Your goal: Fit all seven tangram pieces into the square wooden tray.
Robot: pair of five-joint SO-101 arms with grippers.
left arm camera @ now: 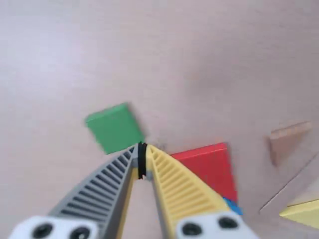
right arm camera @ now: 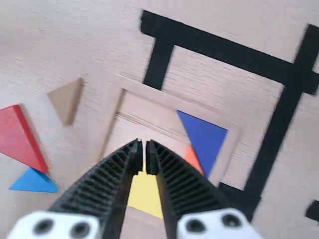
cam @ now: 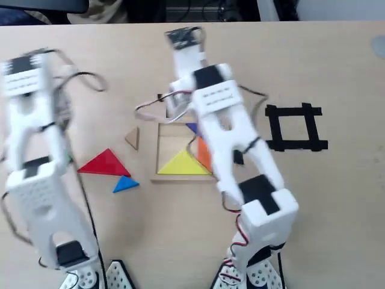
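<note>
The square wooden tray (cam: 180,177) lies mid-table and holds a yellow triangle (cam: 180,162), an orange piece (cam: 204,153) and a blue triangle (cam: 191,127). A red triangle (cam: 105,164), a small blue triangle (cam: 125,184) and a tan triangle (cam: 133,138) lie on the table to its left. A green square (left arm camera: 114,128) sits just ahead of my left gripper (left arm camera: 142,149), which is shut and empty, with the red triangle (left arm camera: 212,167) beside it. My right gripper (right arm camera: 143,144) hangs shut and empty over the tray (right arm camera: 149,94), between the blue triangle (right arm camera: 204,137) and the yellow triangle (right arm camera: 144,194).
A black tape square (cam: 295,127) marks the table to the right of the tray. The right arm (cam: 210,102) stretches over the tray and covers its right side. The left arm (cam: 36,150) stands over the table's left part.
</note>
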